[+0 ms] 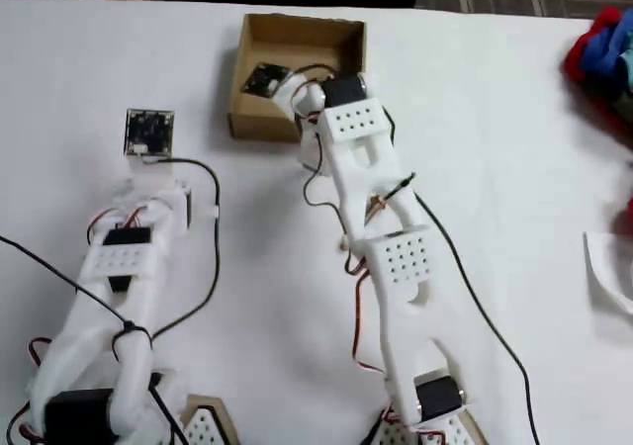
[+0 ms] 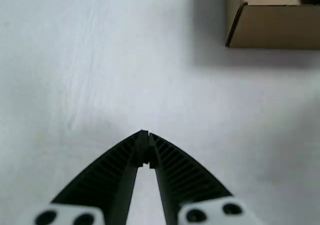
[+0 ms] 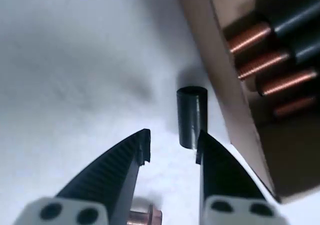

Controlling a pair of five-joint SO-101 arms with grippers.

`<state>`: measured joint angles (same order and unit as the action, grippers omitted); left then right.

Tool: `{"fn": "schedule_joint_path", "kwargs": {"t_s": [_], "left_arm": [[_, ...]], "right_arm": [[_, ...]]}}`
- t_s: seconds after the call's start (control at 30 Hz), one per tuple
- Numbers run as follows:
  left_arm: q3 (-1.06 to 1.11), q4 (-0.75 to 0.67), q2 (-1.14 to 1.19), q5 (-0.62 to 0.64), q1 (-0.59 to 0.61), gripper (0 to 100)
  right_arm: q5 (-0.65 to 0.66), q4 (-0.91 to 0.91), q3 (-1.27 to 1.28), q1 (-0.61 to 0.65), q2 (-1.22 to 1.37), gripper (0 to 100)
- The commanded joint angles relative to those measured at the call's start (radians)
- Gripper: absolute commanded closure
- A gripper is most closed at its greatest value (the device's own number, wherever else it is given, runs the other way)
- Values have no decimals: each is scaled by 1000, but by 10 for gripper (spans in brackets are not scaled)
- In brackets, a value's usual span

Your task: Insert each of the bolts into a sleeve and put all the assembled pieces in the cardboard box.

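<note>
Standing, probably upright, mid-frame just beyond the parted right hand (image 3: 172, 141), the sleeve (image 3: 192, 117) sits beside the cardboard box (image 3: 207, 35).

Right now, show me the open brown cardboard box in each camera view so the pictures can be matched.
High view: open brown cardboard box in the upper middle, at the table's far side.
Left wrist view: its outer corner, ahead of the shut left gripper.
Right wrist view: its wall beside the open right gripper, sleeved bolts inside.
Shared landmark: the white table.

Red-and-blue bundle (image 1: 603, 44) (far corner) on white table (image 1: 514, 119)
</note>
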<state>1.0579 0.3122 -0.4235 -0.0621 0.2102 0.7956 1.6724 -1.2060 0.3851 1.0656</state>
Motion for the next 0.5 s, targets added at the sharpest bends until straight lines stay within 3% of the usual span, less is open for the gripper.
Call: {"fn": "schedule_joint_path", "kwargs": {"t_s": [0.0,0.27,0.47], "left_arm": [[-4,-18,-40,-11,11,973],[-4,-18,-40,-11,11,973],[-4,-18,-40,-11,11,973]], "right_arm": [[5,-35,-14,-15,7,855],[9,-165,-14,-18,58,857],[9,-165,-14,-33,105,858]]}}
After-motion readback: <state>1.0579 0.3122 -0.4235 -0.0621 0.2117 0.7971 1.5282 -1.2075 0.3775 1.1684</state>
